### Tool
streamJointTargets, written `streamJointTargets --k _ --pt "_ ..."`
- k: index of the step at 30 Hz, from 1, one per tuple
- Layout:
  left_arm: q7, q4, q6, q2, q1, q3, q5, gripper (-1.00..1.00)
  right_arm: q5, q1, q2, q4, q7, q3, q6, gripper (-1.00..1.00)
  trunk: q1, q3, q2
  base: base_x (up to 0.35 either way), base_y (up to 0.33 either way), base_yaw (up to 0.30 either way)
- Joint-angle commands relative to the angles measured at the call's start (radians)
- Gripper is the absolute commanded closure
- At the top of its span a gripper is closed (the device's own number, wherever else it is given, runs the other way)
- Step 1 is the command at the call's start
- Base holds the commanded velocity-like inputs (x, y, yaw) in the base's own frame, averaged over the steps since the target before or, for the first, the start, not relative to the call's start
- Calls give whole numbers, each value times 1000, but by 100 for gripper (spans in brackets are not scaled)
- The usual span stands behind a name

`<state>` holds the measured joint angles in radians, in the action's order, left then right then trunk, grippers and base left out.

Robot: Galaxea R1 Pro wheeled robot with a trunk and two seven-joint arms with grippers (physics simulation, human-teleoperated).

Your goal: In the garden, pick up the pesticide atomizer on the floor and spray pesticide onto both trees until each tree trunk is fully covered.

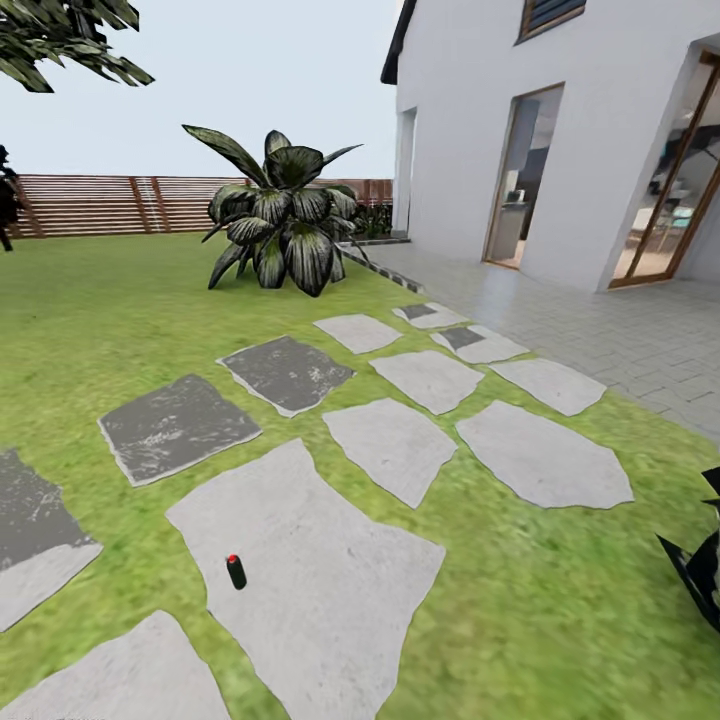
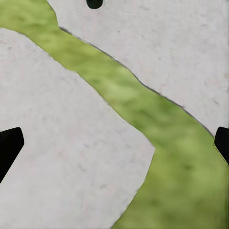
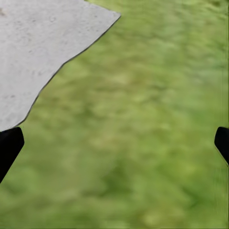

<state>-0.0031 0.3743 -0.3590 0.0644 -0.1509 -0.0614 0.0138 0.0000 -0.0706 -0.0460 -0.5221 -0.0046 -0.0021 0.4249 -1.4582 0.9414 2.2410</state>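
A small dark bottle with a red cap, the pesticide atomizer (image 1: 236,571), stands upright on a large pale stepping stone (image 1: 330,580) in the near part of the lawn. In the left wrist view a dark rounded object (image 2: 94,3) shows at the frame's edge, over the same pale stone. My left gripper (image 2: 115,143) is open above stone and a strip of grass, holding nothing. Above bare grass my right gripper (image 3: 115,143) is also open and empty. Dark leaves of a tree crown (image 1: 60,40) hang at the upper left; the tree trunks are out of view.
Grey stepping stones (image 1: 390,445) cross the grass (image 1: 90,320) toward a paved terrace (image 1: 620,330) beside a white house (image 1: 470,120). A broad-leaved dark plant (image 1: 285,225) stands mid-lawn before the wooden fence (image 1: 110,205). Spiky dark leaves (image 1: 700,565) poke in at the right.
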Motion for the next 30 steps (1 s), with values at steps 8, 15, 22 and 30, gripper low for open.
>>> streamJointTargets --k 8,15,22,30 --pt "0 0 0 0 0 0 0 -100 0 0 0 0 0 1 0 -100 0 0 0 201 -226 278" --pt "0 0 0 0 -1 0 0 -100 0 0 0 0 0 1 0 -100 0 0 0 199 -227 278" --pt "0 0 0 0 0 0 0 -100 0 0 0 1 0 1 0 -100 0 0 0 199 -227 278" --pt "0 0 0 0 0 0 0 -100 0 0 0 1 0 1 0 -100 0 0 0 193 -229 278"
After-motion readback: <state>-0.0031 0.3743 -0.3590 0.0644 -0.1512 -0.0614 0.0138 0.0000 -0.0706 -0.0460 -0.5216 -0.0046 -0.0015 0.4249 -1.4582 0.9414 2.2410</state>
